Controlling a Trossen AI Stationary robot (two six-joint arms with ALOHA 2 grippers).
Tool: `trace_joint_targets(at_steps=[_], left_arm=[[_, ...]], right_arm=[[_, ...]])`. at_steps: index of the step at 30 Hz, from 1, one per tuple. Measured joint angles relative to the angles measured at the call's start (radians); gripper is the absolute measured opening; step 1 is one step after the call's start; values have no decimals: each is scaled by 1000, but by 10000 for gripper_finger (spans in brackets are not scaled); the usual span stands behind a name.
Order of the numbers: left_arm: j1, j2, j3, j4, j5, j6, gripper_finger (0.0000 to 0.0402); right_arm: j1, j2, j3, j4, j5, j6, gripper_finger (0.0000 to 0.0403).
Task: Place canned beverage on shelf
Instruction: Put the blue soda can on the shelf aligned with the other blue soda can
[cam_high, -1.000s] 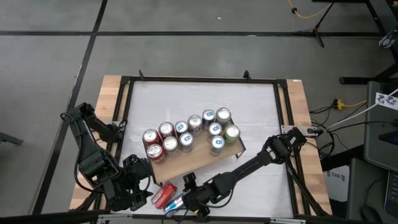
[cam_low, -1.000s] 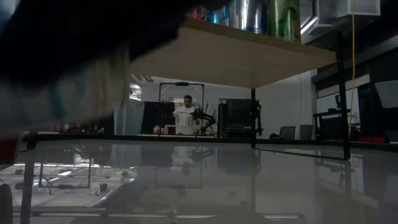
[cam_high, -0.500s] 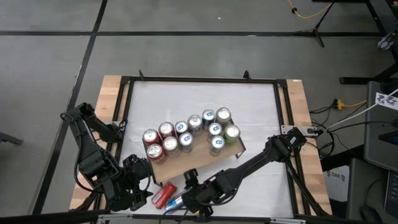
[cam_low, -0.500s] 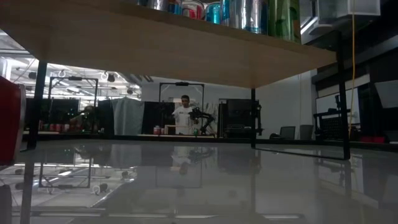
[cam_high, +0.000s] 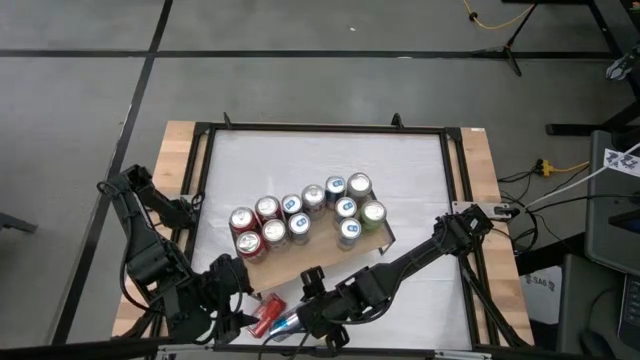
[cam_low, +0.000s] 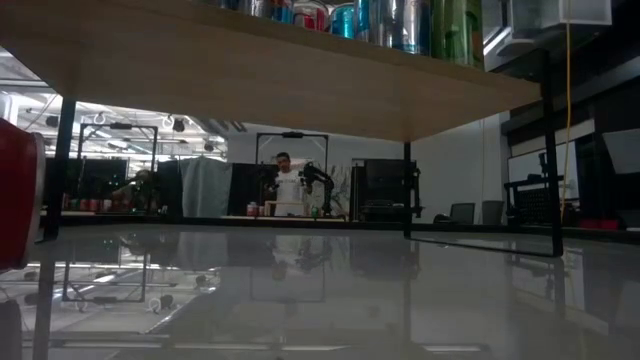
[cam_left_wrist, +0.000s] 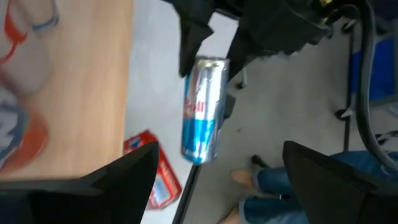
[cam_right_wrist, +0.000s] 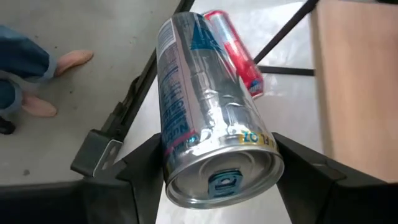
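Gripping: right gripper (cam_right_wrist: 208, 155) is clenched around a slim silver-and-blue beverage can (cam_right_wrist: 208, 106), held off the white tabletop (cam_high: 330, 160) near its front edge.
Left gripper: (cam_high: 232, 305) jaws spread, holding nothing, just left of the lying red can, near the table's front-left corner.
Red can: (cam_high: 264, 315) lies on its side at the table's front edge, touching neither gripper.
Shelf: (cam_high: 320, 255) light-brown board on black legs, standing mid-table toward the front, angled.
Cans on shelf: (cam_high: 300, 215) a dozen or so upright, in red, silver, blue and green, along the shelf's rear half.
Held can: just off the shelf's front edge, not on the board.
Background: a person (cam_low: 287, 185) stands in the room beyond.
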Motion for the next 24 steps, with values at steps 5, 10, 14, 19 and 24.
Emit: trace_joint_targets(at_steps=[5, 10, 14, 19, 24], left_arm=[[0, 0, 0, 48, -51, 36, 332], [1, 13, 0, 51, -72, 51, 332], [-1, 9, 0, 49, -65, 82, 332], [-15, -8, 0, 42, -65, 88, 332], [-20, 1, 0, 49, -82, 91, 332]], right_arm=[[-7, -21, 0, 1, -11, 7, 245], [-22, -39, 0, 3, -21, 12, 246], [-28, -55, 0, 3, -23, 3, 246], [-29, -82, 0, -3, -21, -6, 246], [-40, -116, 0, 12, -5, -7, 246]])
